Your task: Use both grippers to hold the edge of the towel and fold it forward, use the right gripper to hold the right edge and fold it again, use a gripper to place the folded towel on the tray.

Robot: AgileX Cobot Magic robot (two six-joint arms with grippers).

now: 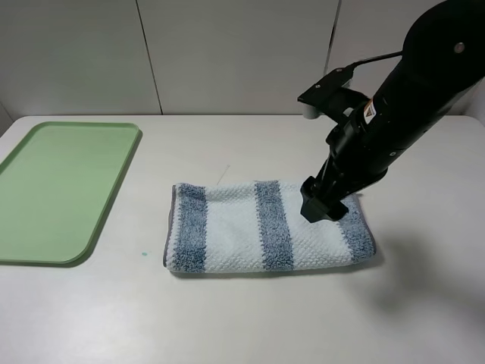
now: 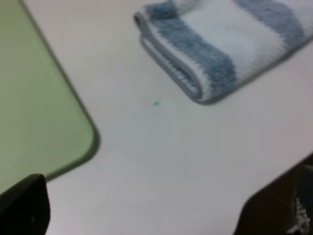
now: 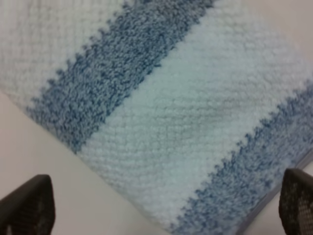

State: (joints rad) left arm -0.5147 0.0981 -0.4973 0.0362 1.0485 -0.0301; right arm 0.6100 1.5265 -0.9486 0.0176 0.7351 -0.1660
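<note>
Seeing striped white, blue-grey terry towel (image 1: 269,226) folded mid-table, right of light-green plastic tray (image 1: 45,189). Left gripper (image 2: 149,210) spread; right gripper (image 1: 324,206) spread over towel's right end. We judge cloth soft, floppy: pinch right edge (image 1: 365,227).

The right arm (image 1: 413,83) — thick, matte black, one silver screw (image 1: 458,47) near its top — bears a small orange-white label (image 1: 369,111); a black camera bracket (image 1: 327,86) and thin cable (image 1: 377,58) at eleven o'clock.
</note>
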